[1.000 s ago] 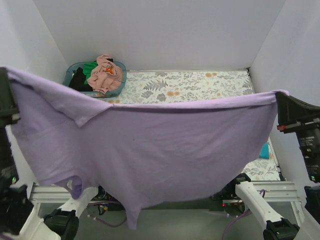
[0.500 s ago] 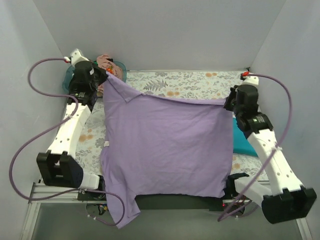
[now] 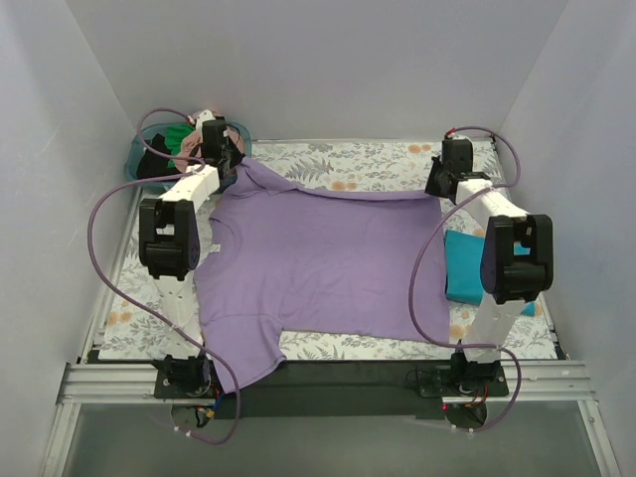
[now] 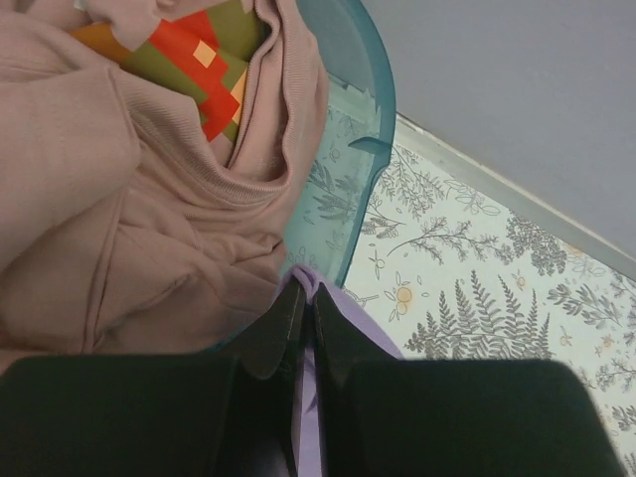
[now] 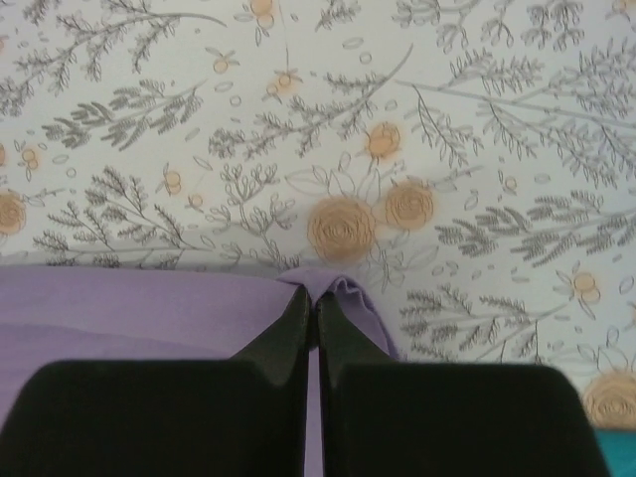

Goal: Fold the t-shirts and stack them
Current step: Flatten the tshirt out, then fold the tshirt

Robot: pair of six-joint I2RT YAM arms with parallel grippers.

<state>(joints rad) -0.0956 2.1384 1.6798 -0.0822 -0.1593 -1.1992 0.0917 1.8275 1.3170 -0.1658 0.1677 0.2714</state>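
The left end effector [image 4: 306, 291] and right end effector [image 5: 316, 298] each clamp a far corner of the lavender t-shirt [image 3: 328, 263]; best release both low together so it lies flat

Five t-shirts, though the tangled heap may hide more: one lavender shirt [image 3: 328, 258], one teal shirt [image 3: 462, 268], one pink shirt [image 4: 119, 199], one green shirt [image 3: 177, 133] and one black shirt [image 3: 152, 166]. One basket [image 4: 353, 109]. Two tools, the left tool [image 4: 306, 318] and the right tool [image 5: 313, 318]. One desk [image 3: 378, 159].
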